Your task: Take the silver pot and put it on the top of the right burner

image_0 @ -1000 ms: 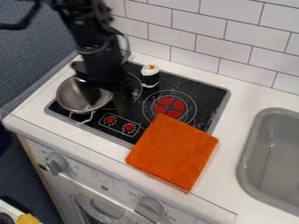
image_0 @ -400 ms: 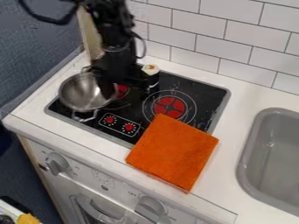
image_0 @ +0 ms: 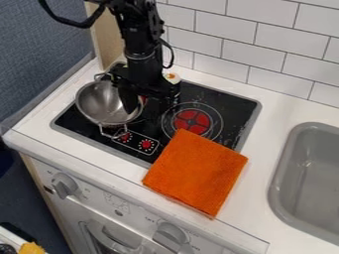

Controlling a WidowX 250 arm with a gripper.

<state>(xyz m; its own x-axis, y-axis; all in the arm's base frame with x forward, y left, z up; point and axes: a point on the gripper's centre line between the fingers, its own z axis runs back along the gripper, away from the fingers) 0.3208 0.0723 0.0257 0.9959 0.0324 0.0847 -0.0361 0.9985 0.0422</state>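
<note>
Nearest you, the stove's white front panel (image_0: 99,203) carries grey knobs (image_0: 64,185). Just past it, your folded orange cloth (image_0: 196,172) lies across the black cooktop's (image_0: 232,111) near edge and onto the white counter (image_0: 255,198), with the grey sink (image_0: 289,163) to its right. Farther in, your silver two-handled pot (image_0: 104,102) sits at the cooktop's left, its near handle over the red control dials, left of the right burner (image_0: 192,121). Your gripper (image_0: 136,101) is at the pot's right side; you cannot tell whether it is clenched or released. Behind stands a toy sushi roll (image_0: 172,78), then white wall tiles (image_0: 222,39).
</note>
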